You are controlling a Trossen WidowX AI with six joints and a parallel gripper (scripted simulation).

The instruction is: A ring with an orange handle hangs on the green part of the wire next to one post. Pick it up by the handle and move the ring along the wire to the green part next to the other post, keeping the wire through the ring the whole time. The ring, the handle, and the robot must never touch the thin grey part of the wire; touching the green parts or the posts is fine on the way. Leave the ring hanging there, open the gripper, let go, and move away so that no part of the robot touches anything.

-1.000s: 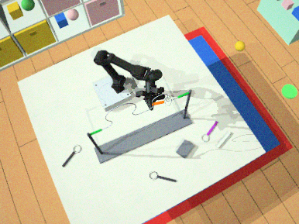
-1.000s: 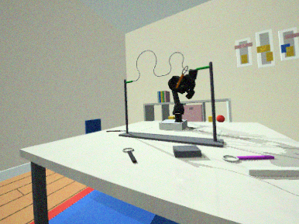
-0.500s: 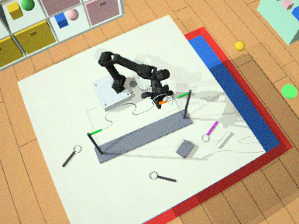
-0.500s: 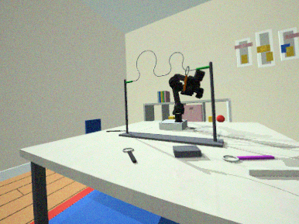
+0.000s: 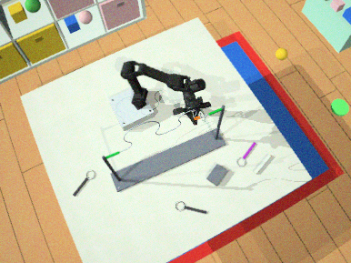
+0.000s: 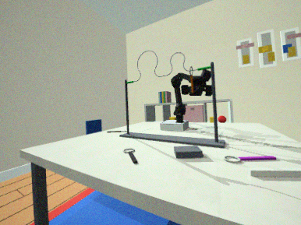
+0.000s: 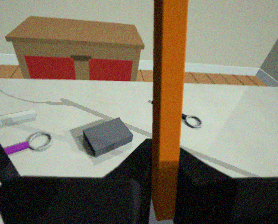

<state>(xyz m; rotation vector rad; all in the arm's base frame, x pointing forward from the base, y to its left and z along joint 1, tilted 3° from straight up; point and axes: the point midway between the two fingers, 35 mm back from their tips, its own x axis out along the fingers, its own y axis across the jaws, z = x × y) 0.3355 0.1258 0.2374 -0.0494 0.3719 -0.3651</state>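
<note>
Orange handle (image 7: 169,100) is pinched upright in my end effector (image 7: 162,200); I'd ease toward three o'clock onto the green part (image 6: 203,68), keeping the ring (image 6: 191,70) centred.

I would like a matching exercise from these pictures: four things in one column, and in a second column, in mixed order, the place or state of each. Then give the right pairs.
Things:
1. orange handle
2. grey block
3. ring with a purple handle
4. gripper

Places or states:
A. lies flat on the white table, on the outer side of the tall post
B. shut on a thing
C. stands upright between the fingers
D. rests on the table in front of the grey base plate

Pairs: 1-C, 2-D, 3-A, 4-B
</note>
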